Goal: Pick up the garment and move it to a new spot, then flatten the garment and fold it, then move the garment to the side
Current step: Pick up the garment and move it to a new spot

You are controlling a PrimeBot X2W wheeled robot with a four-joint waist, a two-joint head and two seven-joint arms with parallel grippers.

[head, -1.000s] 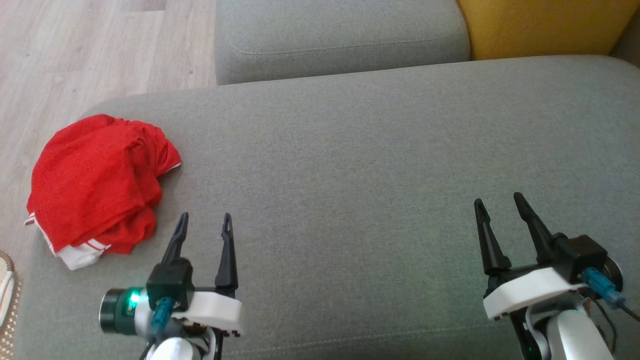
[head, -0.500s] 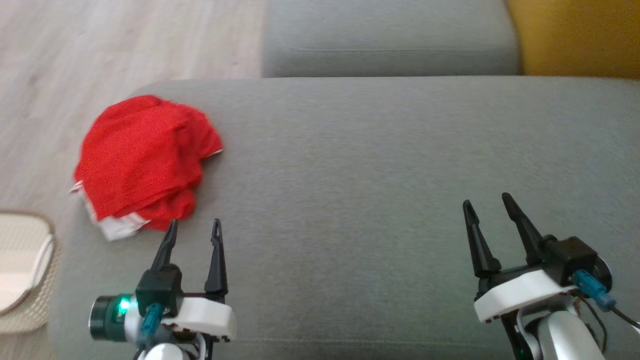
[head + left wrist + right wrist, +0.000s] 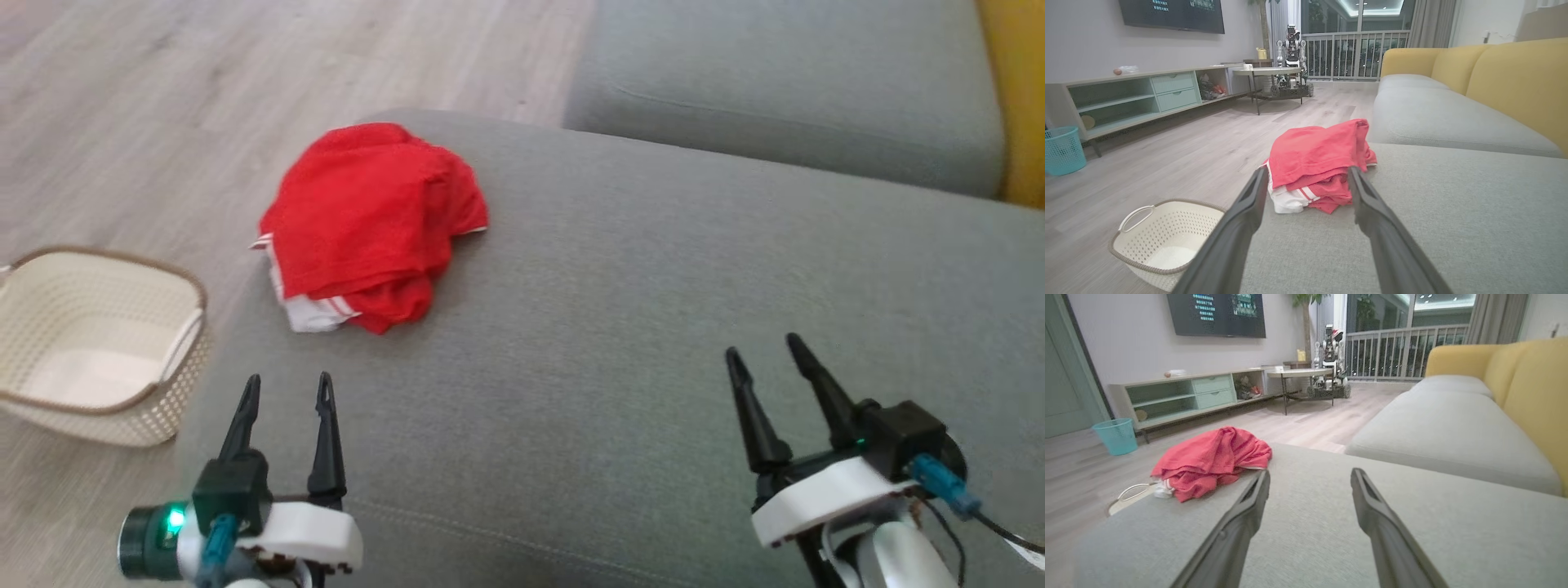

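Your left claw (image 3: 289,377) is wide, fingers apart, nothing between them. It hovers low over the near-left corner of the seat (image 3: 612,343). Right claw (image 3: 761,345) is the same: wide, empty, over the seat at the near right, well apart from the left one. Neither touches cloth.

What's changed: the whole head picture has slid over, so it's the camera turning left, not the things moving. Both claws sit at about the same spots in frame as a second ago. The garment (image 3: 371,216) was at the far left of the picture and now sits up and left of centre. It looks like the same heap: red, crumpled, white striped hem poking out at its near-left side, on the seat's left end close to the edge. A basket (image 3: 102,255) has come into view on the floor (image 3: 163,114), just beside that end of the seat.

In the left wrist view the garment lies straight ahead, framed between the two fingers, apart from the tips.

Meaning: you're on the approach of step one, nothing picked yet. The turn lines the left claw up with the heap, so the likely next move is a forward reach with the left and a pinch on a top fold. Watch the edge: a shove could slide the heap off toward the basket.
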